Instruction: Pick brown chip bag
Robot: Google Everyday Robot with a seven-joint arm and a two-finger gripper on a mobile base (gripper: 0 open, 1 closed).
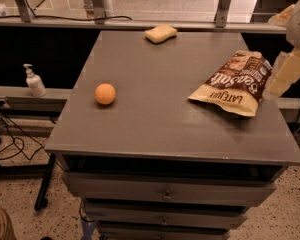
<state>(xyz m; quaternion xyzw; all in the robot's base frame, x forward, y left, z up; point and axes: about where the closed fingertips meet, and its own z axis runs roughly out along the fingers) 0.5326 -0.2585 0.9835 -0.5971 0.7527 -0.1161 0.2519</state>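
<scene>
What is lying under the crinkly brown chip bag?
Only the grey tabletop shows around the crinkly tan-brown chip bag; anything beneath is covered. The pale gripper hangs just beside it.

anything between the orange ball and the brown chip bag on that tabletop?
No. In the camera view only bare tabletop separates orange ball and brown chip bag. The gripper sits just right of the bag.
</scene>
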